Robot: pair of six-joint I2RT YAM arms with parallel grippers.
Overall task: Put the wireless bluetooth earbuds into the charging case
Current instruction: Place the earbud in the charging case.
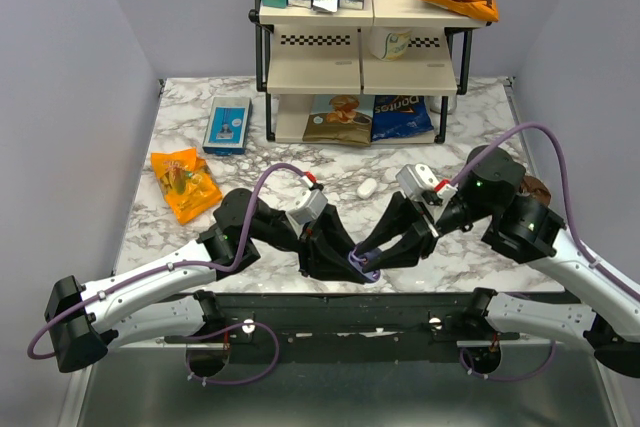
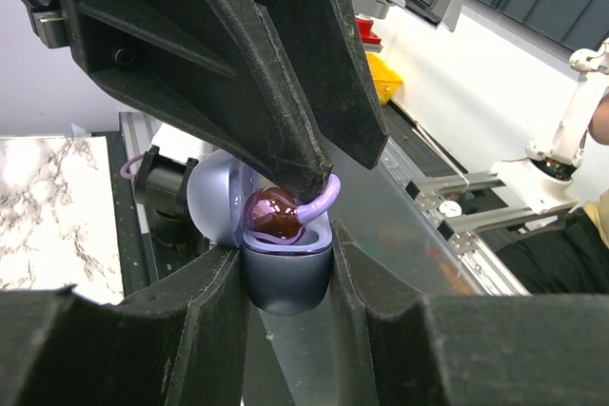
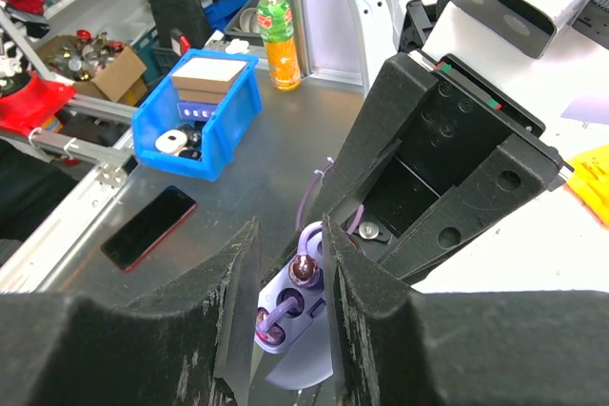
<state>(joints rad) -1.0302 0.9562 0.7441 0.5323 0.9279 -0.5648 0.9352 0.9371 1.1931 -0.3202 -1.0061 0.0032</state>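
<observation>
While my left jaws (image 2: 285, 263) are clamping the charging case (image 2: 284, 278) at the counter's near edge, my right jaws (image 3: 290, 273) are touching one earbud (image 3: 303, 271) in its well; the other earbud (image 3: 270, 326) is sitting beside it, lid unclosed.

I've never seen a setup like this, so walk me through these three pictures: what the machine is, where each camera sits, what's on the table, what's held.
Two robot arms are bolted at the near edge of a marble table. One picture looks down from above; the other two come from cameras on each wrist. The left gripper is shut on the charging case, open with its lid up. The right gripper touches an earbud at the case's opening. Farther back lie a white oval case, snack bags and a shelf.
</observation>
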